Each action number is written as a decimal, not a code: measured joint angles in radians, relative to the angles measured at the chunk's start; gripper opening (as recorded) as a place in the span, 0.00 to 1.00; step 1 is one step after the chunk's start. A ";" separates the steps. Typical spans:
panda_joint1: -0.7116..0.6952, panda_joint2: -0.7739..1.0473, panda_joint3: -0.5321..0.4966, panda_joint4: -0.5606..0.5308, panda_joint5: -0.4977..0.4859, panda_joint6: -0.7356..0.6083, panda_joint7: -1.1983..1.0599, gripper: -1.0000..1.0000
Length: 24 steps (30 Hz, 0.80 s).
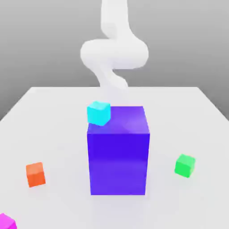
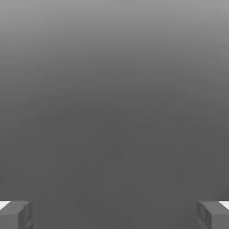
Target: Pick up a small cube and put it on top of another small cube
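Note:
The small cube (image 1: 6,222), bright magenta, lies at the near corner of the table on the exterior view's left, cut off by the picture's edge. Another small cube (image 1: 184,165), bright green, sits on the table on the exterior view's right, beside the big blue-violet block. My white arm (image 1: 114,53) rises behind that block, far from both cubes. In the hand view my gripper (image 2: 114,217) stands open, its two grey fingertips (image 2: 15,214) wide apart with nothing between them against a plain grey background.
A big blue-violet block (image 1: 118,152) stands in the middle of the white table (image 1: 58,134). A cyan small cube (image 1: 98,112) sits at its top left corner. An orange small cube (image 1: 35,174) lies on the exterior view's left.

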 joint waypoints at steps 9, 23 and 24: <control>-0.031 0.331 -0.094 0.053 0.041 0.068 -0.025 0.50; -0.139 0.841 -0.189 0.134 0.153 0.168 -0.100 0.50; -0.147 0.877 -0.192 0.140 0.159 0.175 -0.104 0.50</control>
